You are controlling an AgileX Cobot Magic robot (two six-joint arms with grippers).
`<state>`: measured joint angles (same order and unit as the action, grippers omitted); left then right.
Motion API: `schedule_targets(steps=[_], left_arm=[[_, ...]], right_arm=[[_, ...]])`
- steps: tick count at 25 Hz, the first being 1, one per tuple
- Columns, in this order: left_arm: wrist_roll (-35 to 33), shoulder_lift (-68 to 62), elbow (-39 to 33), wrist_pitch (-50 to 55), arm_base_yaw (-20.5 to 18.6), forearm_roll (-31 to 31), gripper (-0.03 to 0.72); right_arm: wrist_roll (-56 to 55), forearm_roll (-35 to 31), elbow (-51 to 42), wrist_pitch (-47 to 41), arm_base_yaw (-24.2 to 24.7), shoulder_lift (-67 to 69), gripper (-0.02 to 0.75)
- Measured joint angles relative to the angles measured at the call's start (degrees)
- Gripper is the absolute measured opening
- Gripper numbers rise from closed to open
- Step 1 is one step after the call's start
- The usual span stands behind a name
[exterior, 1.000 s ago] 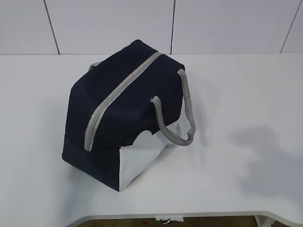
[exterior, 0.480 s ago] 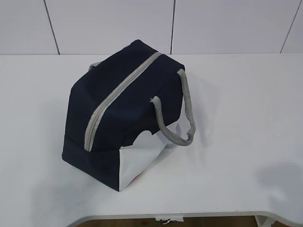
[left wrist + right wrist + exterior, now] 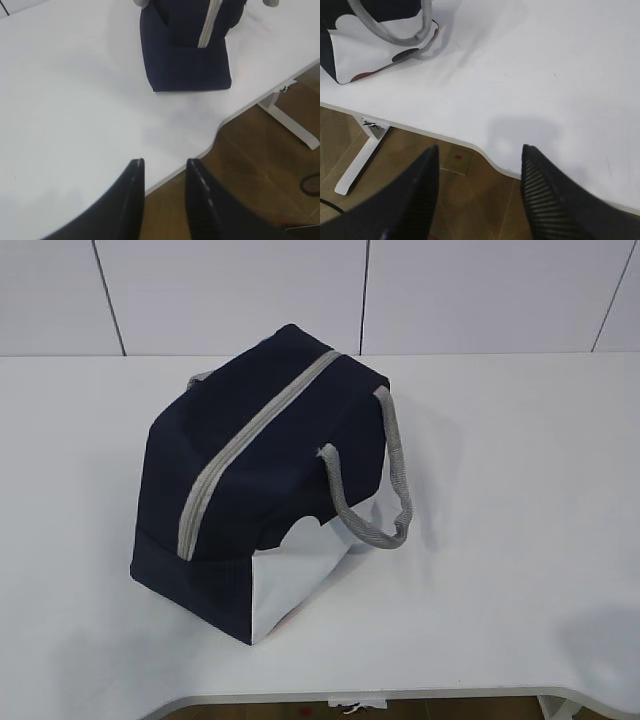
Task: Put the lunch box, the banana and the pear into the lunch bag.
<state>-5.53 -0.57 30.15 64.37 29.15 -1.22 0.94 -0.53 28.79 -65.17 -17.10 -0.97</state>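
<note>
Both hands, left [image 3: 165,167] and right [image 3: 480,152], open, empty, off the boxy navy-blue fabric lunch bag [image 3: 250,480]; zipper looks closed, so loading would jam.

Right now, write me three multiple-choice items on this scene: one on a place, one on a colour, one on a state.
1. The lunch bag stands:
A. on the table
B. on the floor
C. on a chair

2. The bag's zipper is:
A. red
B. grey
C. green

3. The zipper is:
A. fully open
B. half open
C. closed

Key: 1 A, the bag rests on the white tabletop; 2 B, a grey strip crosses the navy top; 3 C, no lining or gap shows along the strip.
</note>
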Motion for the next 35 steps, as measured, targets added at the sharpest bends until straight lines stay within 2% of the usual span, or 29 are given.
schedule_targets(steps=[6, 15, 21, 22, 25, 26, 28, 29, 35], left_arm=[[2.69, 0.03, 0.00, -0.34, 0.00, 1.22, 0.218], [2.91, 0.03, -0.09, -0.39, -0.54, 1.22, 0.218], [3.04, 0.03, -0.09, -0.39, -10.21, 1.22, 0.218], [3.04, 0.03, -0.09, -0.39, -13.72, 1.22, 0.218], [3.04, 0.03, -0.09, -0.39, -20.15, 1.22, 0.218], [3.04, 0.03, -0.09, -0.39, -22.12, 1.22, 0.218], [3.04, 0.03, -0.09, -0.39, -22.12, 1.22, 0.218], [3.04, 0.03, -0.09, -0.39, -25.80, 1.22, 0.218], [3.04, 0.03, -0.09, -0.39, -26.50, 1.22, 0.217]], right_arm=[[0.00, 0.09, 0.00, -0.13, 0.00, 0.00, 0.415], [0.00, 0.09, -0.03, -0.13, 0.00, 0.00, 0.415], [0.00, 0.09, -0.03, -0.13, 1.96, 0.00, 0.415], [0.00, 0.09, -0.03, -0.13, 2.97, 0.00, 0.415], [0.00, 0.09, -0.03, -0.13, 5.99, 0.00, 0.415], [0.00, 0.09, -0.03, -0.13, 8.36, 0.00, 0.415], [0.00, 0.09, -0.03, -0.13, 11.05, 0.00, 0.415], [0.00, 0.13, -0.03, -0.24, 11.97, 0.00, 0.415], [0.11, 0.13, -0.03, -0.24, 12.67, 0.00, 0.414]])
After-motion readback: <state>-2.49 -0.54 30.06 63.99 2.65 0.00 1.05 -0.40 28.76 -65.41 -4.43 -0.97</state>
